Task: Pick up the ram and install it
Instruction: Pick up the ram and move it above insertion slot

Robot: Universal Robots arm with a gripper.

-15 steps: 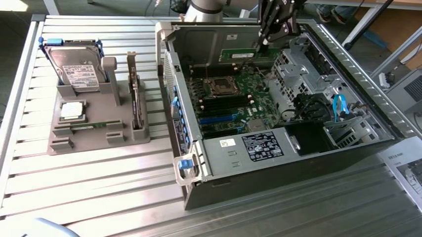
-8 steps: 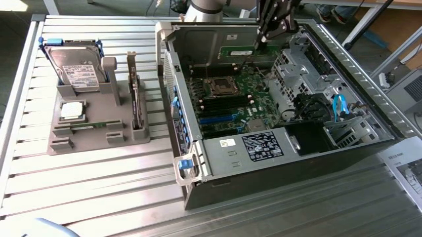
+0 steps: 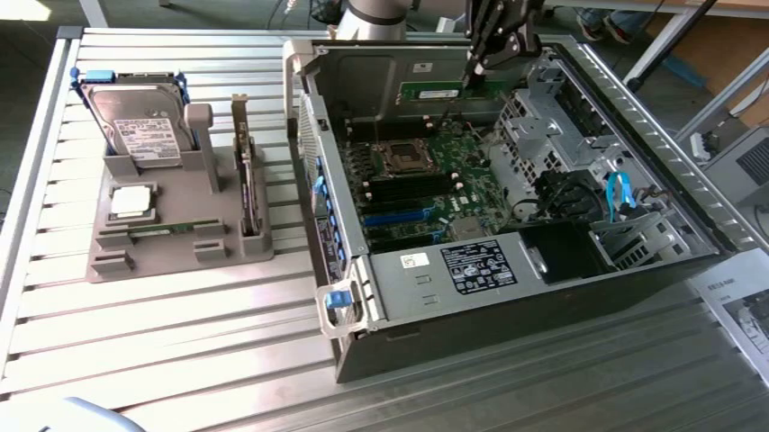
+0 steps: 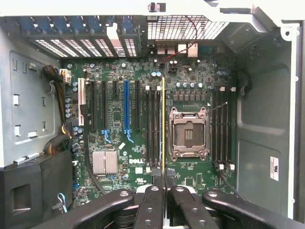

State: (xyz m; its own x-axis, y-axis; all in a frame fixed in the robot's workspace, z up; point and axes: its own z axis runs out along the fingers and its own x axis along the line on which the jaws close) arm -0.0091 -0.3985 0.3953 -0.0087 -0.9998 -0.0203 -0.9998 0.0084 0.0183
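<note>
While my tool clamps the ram above the open case's motherboard, the holder at nine o'clock, exterior view, carries a hard drive.

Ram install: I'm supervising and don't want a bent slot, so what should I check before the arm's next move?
1. Ram gripped by the tool: ok, clamped edge-on between the fingers.
2. Ram parallel to the memory slots beside the CPU socket: ok in the wrist view.
3. Those slots empty: ok, no stick sits in them.
4. Ram seated: not ok, in the exterior view it hangs above the motherboard.
5. Slot latches open: cannot tell.
</note>
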